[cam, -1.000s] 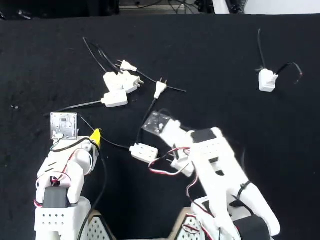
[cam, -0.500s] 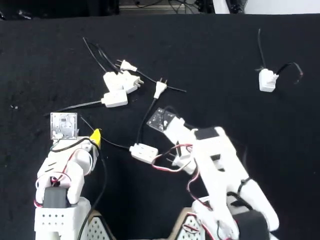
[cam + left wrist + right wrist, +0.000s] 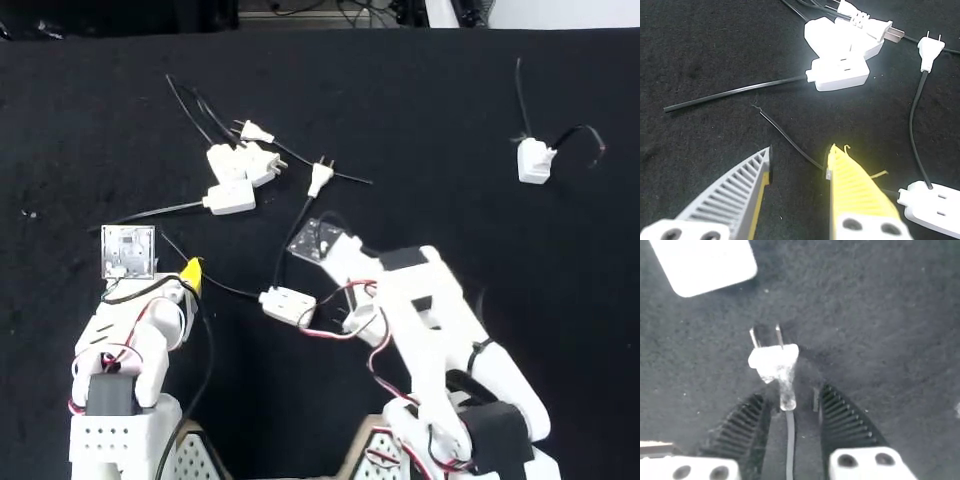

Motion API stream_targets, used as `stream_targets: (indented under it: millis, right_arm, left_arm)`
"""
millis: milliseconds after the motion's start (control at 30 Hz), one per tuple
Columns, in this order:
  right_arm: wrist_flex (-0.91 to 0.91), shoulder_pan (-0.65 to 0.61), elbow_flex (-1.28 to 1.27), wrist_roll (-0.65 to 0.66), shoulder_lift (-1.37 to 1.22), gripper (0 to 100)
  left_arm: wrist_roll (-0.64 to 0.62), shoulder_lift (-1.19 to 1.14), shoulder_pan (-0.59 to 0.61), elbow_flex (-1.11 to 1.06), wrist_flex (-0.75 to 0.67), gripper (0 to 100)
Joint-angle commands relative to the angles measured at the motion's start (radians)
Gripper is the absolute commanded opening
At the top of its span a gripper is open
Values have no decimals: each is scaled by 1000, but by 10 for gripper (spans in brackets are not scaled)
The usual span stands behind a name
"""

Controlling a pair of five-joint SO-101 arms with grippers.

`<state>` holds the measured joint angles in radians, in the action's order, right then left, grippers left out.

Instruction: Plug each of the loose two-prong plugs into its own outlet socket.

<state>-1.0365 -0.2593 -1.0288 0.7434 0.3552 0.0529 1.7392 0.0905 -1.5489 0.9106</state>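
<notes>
A white two-prong plug (image 3: 774, 360) lies on the black cloth, its prongs aimed at a white outlet socket (image 3: 702, 262) a short way off. My right gripper (image 3: 790, 392) is open, its dark fingers on either side of the plug's rear and cord. In the high view the right arm (image 3: 420, 300) hangs over this spot, next to the outlet socket (image 3: 288, 303). My left gripper (image 3: 799, 152) is open and low over the cloth, with a thin black cable (image 3: 785, 137) running between its fingers. Another loose plug (image 3: 320, 178) lies farther back.
A cluster of white sockets (image 3: 235, 175) with black cords and a plug (image 3: 255, 130) sits at the back left. A lone socket (image 3: 535, 160) with a cord lies far right. The left wrist view shows the same cluster (image 3: 837, 75) and the near socket (image 3: 935, 200).
The right arm's wrist barely moved, staying over the plug. The left arm stayed still.
</notes>
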Motion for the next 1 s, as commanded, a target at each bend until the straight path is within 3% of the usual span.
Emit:
stream_targets:
  millis: [0,767,867,967]
  right_arm:
    - [52,-55,-39,0,5,109]
    - [-11,-63,-51,-18,13,107]
    - [3,-57,-28,-18,15,11]
    - [-28,-55,18,-26,38,8]
  left_arm:
    - [-3,9,10,30,-5,191]
    - [-3,9,10,30,-5,191]
    - [-3,9,10,28,-5,191]
    - [-3,9,10,28,-5,191]
